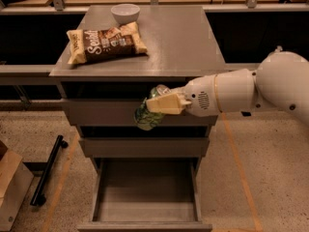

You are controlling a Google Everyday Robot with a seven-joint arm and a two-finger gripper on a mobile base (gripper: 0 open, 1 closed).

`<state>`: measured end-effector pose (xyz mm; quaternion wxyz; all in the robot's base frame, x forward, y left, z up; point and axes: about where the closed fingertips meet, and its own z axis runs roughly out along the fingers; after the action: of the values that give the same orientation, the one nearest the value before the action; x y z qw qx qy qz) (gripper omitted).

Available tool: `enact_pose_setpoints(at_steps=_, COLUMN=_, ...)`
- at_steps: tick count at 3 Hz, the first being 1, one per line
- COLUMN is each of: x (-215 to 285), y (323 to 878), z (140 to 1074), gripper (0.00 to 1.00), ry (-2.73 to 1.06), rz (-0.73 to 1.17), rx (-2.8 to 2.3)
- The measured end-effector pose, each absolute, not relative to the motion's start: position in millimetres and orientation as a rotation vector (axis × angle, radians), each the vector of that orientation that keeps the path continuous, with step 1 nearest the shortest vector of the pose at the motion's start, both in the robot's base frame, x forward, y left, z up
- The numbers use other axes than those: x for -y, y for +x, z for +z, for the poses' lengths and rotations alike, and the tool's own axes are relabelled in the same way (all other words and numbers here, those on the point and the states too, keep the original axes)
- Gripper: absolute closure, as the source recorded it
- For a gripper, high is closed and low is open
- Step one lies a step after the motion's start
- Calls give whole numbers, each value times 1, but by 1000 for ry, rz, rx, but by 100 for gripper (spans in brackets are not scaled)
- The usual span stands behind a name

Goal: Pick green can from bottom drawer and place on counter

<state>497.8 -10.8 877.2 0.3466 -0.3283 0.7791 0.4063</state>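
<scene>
Speckled flooring (270,178) spread around the grey-brown cabinet, with tan tabletops along the far wall. Widest of the cabinet's surfaces was the counter (183,42), its right half bare. At the foot of the cabinet the bottom drawer (145,197) stood pulled out, its flat floor holding nothing I could see. My white arm (241,88) reached in from the right, level with the upper drawer fronts. On the counter's left part lay a brown-and-cream snack bag (104,42), with a white bowl (125,12) just behind it at the back edge.

The green can (145,120) hung in the air in front of the top drawer front, well above the open drawer and just under the counter's front lip. It sat tilted, silvery rim up and to the right, base down and to the left. My pincer (150,105) was clamped across its middle, cream fingers closed on the label from the right.

What mattered was that the counter lay above and behind the can, so I judged the move ahead as a lift clear of the lip, then a reach inward. The bare right side looked the safer landing, away from bag and bowl, and the can's axis wanted righting before set-down.
</scene>
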Motion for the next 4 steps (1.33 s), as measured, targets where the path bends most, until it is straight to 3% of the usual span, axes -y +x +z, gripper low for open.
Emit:
enact_pose_setpoints(at_steps=2, x=11, y=517, z=878, gripper=100, ry=-857, rz=993, rx=-2024)
enact_pose_setpoints(at_steps=4, x=40, y=581, z=936, gripper=100, ry=-906, rz=724, rx=-2054)
